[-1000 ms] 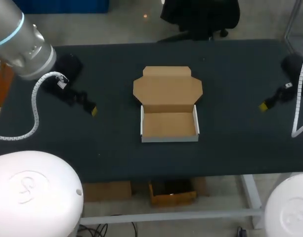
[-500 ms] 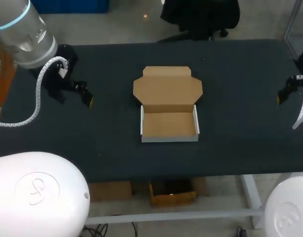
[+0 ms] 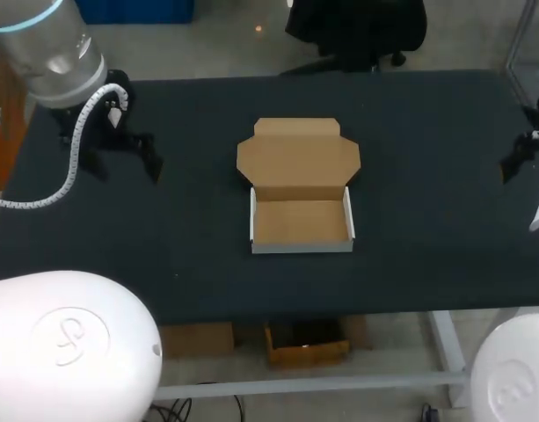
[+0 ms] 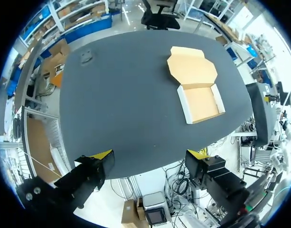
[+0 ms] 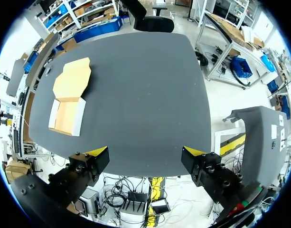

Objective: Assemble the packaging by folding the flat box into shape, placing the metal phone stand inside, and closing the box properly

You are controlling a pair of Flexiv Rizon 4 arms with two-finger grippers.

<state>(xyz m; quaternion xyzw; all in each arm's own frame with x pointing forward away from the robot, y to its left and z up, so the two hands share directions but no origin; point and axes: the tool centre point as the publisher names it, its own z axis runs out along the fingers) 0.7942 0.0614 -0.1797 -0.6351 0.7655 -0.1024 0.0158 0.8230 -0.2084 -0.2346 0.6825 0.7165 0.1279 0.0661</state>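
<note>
A: Box (image 3: 302, 220), location?
B: Table (image 3: 427, 132) centre; tray formed, lid open toward twelve o'clock. Phone stand: table's back left corner.
A: Grippers?
B: Left gripper (image 4: 150, 156) at ten o'clock, right gripper (image 5: 146, 152) at three; fingers spread, empty. Next, I judge: fetch phone stand, load tray.

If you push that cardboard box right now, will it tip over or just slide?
Probably slide: the box is low, wide and sits flat on the table. It looks empty, so it is likely light and would move easily. The open lid is a thin flap joined along one edge, so it may flop if grabbed.
</note>
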